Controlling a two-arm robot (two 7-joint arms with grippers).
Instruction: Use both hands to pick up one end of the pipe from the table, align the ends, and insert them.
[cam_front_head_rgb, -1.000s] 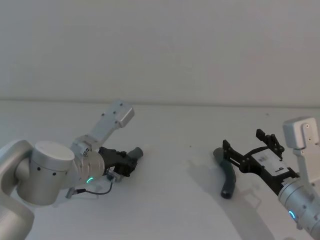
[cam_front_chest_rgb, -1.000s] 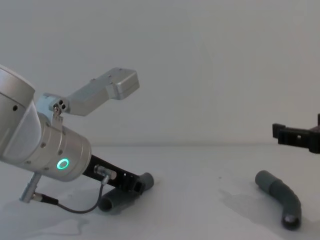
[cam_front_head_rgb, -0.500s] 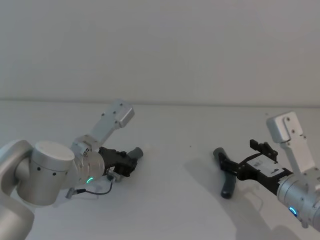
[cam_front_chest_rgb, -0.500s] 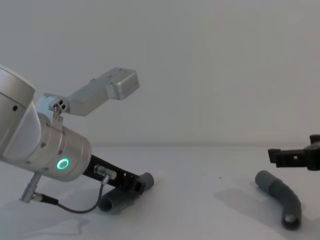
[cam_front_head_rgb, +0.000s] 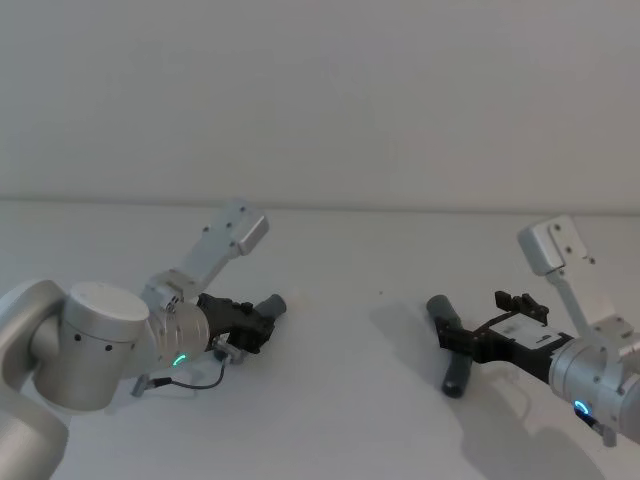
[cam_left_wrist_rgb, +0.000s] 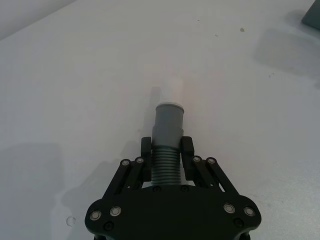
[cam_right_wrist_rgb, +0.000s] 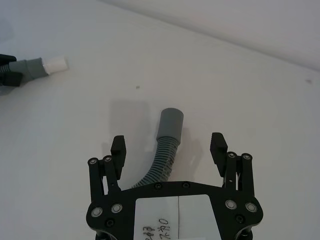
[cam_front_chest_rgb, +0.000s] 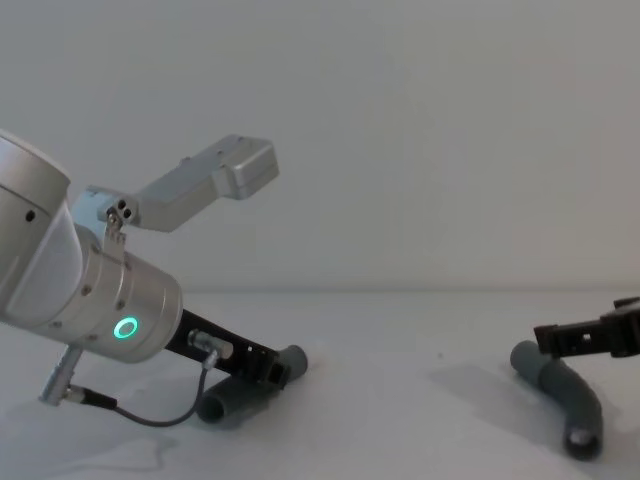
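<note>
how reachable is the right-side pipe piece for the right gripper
Likely yes: the open right gripper appears to straddle that pipe piece with nothing between them. The left gripper holds the other piece.

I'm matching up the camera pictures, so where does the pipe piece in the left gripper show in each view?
Head: left pipe, left of centre, poking from the left gripper.
Left wrist: straight ahead, clamped in the gripper.
Right wrist: far off, white tip showing.
Chest: lower left, partly behind the gripper.
Shared landmark: the left gripper shut on it.
</note>
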